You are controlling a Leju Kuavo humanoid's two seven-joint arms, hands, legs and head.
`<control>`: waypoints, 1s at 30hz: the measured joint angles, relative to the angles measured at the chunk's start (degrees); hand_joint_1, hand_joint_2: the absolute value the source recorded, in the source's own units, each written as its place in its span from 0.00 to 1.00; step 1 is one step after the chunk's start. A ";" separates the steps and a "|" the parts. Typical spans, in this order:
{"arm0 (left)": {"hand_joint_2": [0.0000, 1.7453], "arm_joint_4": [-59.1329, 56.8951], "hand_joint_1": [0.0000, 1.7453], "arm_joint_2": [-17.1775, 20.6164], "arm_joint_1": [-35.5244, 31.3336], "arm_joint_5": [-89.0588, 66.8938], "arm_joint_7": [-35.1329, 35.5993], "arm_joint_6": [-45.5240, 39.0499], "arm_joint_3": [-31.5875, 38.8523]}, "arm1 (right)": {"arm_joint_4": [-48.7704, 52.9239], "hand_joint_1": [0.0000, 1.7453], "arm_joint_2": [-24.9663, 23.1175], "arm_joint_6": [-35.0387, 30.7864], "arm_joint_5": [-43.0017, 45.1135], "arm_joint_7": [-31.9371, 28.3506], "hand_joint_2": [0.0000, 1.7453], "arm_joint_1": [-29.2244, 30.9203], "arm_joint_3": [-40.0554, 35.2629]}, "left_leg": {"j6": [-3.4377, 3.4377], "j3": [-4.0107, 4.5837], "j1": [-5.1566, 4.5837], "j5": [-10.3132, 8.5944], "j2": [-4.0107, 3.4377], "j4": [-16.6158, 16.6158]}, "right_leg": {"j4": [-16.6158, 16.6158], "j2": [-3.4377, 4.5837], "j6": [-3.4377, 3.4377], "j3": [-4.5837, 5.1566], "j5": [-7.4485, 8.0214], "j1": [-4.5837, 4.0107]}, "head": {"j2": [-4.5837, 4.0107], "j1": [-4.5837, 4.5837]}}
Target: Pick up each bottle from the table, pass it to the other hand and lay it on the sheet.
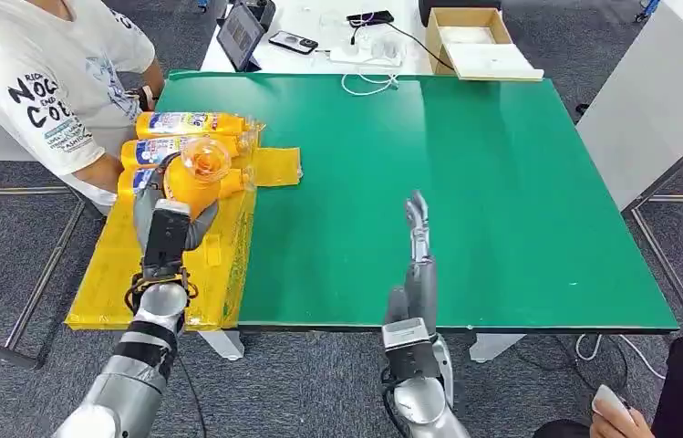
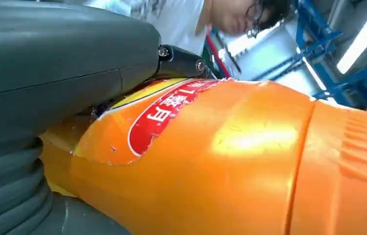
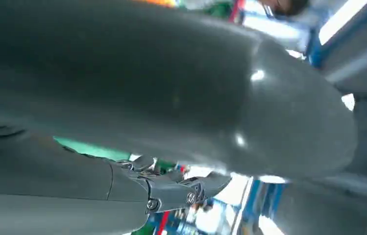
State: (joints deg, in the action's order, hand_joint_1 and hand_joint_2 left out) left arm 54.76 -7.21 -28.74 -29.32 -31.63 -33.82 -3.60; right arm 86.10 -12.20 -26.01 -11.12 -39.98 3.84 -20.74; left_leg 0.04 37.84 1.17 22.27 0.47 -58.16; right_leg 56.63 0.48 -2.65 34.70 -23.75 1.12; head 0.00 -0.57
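My left hand (image 1: 166, 228) grips an orange bottle (image 1: 197, 175) above the yellow sheet (image 1: 219, 265), its clear cap turned up toward the camera. The left wrist view has the same bottle (image 2: 230, 161) close up, with a red label, lying against the grey thumb (image 2: 59, 54). Two more orange bottles (image 1: 193, 124) lie side by side on the sheet's far end, and a third (image 1: 141, 179) sits partly hidden behind my hand. My right hand (image 1: 419, 246) stands over the green table (image 1: 465, 182) near its front edge, fingers straight and holding nothing; the right wrist view shows its grey thumb (image 3: 171, 98).
A person in a white T-shirt (image 1: 46, 73) sits at the table's far left, close to the sheet. A cardboard box (image 1: 476, 41), a tablet (image 1: 240, 35), a phone and cables lie on the white table beyond. Another person's hand (image 1: 613, 411) holds a mouse at the lower right.
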 measured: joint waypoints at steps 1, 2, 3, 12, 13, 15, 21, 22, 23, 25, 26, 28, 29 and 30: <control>1.00 -2.18 1.00 0.50 -0.98 -2.12 0.93 -1.36 0.39 | 0.72 0.00 0.00 -0.55 0.57 -0.04 0.00 -0.01 0.24 | 0.00 -0.01 0.00 0.00 0.00 0.00 | 0.00 0.00 0.00 0.00 0.00 0.00 | 0.00 0.00; 1.00 -4.35 1.00 1.00 -2.06 -4.22 1.97 -2.69 0.50 | 1.38 0.00 0.00 -1.25 1.22 -0.04 0.00 -0.08 0.44 | 0.00 0.00 0.00 0.00 0.00 -0.01 | 0.00 0.00 0.00 0.00 0.00 0.00 | 0.00 0.00; 1.00 -6.86 1.00 1.56 -3.02 -6.56 3.07 -3.58 0.50 | 2.05 0.00 0.00 -1.96 1.85 -0.07 0.00 -0.10 0.65 | 0.00 0.01 0.00 0.00 0.01 -0.01 | 0.00 0.00 0.00 0.00 0.00 0.00 | 0.00 -0.02; 1.00 -22.99 1.00 5.94 -6.99 -25.03 14.74 -2.76 1.44 | 3.14 0.00 -0.02 -2.69 3.15 -0.13 0.00 0.16 1.92 | -0.01 0.01 0.01 0.01 -0.02 0.00 | 0.00 0.02 0.01 0.04 -0.01 -0.01 | 0.00 0.00; 1.00 -24.51 1.00 6.35 -7.09 -26.28 15.67 -1.38 1.44 | 3.14 0.00 -0.04 -2.64 3.19 -0.13 0.00 0.27 2.05 | -0.01 0.01 0.01 0.01 -0.02 0.00 | 0.01 0.02 0.01 0.04 -0.01 -0.01 | 0.00 0.00; 1.00 -26.58 1.00 7.06 -7.41 -28.20 16.67 0.48 1.31 | 3.10 0.00 -0.04 -2.49 3.36 -0.13 0.00 0.48 2.36 | -0.01 0.02 0.01 0.01 -0.02 0.00 | 0.01 0.02 0.01 0.03 -0.01 -0.01 | 0.00 -0.02; 1.00 -30.02 1.00 8.30 -8.60 -32.78 18.49 1.82 0.00 | 2.58 0.00 -0.24 -1.51 3.47 -0.11 0.00 1.15 2.64 | -0.01 -0.06 0.00 0.01 -0.02 0.00 | 0.01 0.02 0.01 -0.04 0.00 0.00 | 0.00 0.00; 1.00 -30.42 1.00 8.48 -8.69 -33.79 18.91 2.24 -0.40 | 2.44 0.00 -0.31 -1.44 3.58 0.07 0.00 1.23 2.67 | -0.01 -0.08 0.00 0.01 -0.04 0.00 | 0.01 0.02 0.01 -0.05 0.00 -0.01 | 0.00 0.00; 1.00 -30.79 1.00 8.70 -8.77 -34.90 19.41 2.56 -0.88 | 2.31 0.00 -0.35 -1.33 3.71 0.15 0.00 1.28 2.71 | -0.01 -0.11 0.00 0.01 -0.04 0.00 | 0.01 0.02 0.01 -0.07 0.00 -0.01 | 0.00 -0.02; 1.00 -31.29 1.00 8.96 -8.77 -35.88 19.87 2.72 -1.62 | 2.07 0.00 -0.39 -1.24 3.84 0.20 0.00 1.34 2.75 | -0.01 -0.13 0.00 0.01 -0.04 0.00 | 0.01 0.02 0.01 -0.10 0.00 -0.02 | 0.00 0.00; 1.00 -31.55 1.00 9.07 -8.82 -36.16 19.93 2.74 -1.77 | 1.94 0.00 -0.42 -1.11 3.87 0.20 0.00 1.37 2.78 | -0.01 -0.14 0.01 0.01 -0.04 0.00 | 0.01 0.02 0.01 -0.10 0.00 -0.03 | 0.00 0.00; 1.00 -31.86 1.00 9.24 -8.89 -36.34 20.04 2.78 -2.28 | 1.77 0.00 -0.44 -1.00 3.87 0.20 0.00 1.47 2.84 | -0.01 -0.15 0.01 0.01 -0.04 0.00 | 0.01 0.02 0.01 -0.11 0.00 -0.03 | 0.00 0.00; 1.00 -32.01 1.00 9.35 -8.92 -36.40 20.06 2.80 -2.52 | 1.70 0.00 -0.44 -0.96 3.87 0.20 0.00 1.51 2.86 | -0.01 -0.15 0.01 0.01 -0.04 0.00 | 0.01 0.02 0.01 -0.11 0.00 -0.03 | 0.00 0.00; 1.00 -32.10 1.00 9.37 -8.94 -36.43 20.08 2.83 -2.60 | 1.64 0.00 -0.44 -0.92 3.87 0.20 0.00 1.52 2.88 | -0.01 -0.15 0.01 0.01 -0.04 0.00 | 0.01 0.02 0.01 -0.11 0.00 -0.03 | 0.00 0.00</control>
State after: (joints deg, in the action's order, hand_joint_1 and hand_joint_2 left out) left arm 22.67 2.16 -37.68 -65.75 -11.54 -30.99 -6.21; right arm 87.73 -12.63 -26.93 -7.26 -39.78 5.36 -17.86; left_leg 0.03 37.69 1.18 22.28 0.43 -58.16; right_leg 56.64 0.50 -2.64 34.59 -23.75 1.09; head 0.00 -0.57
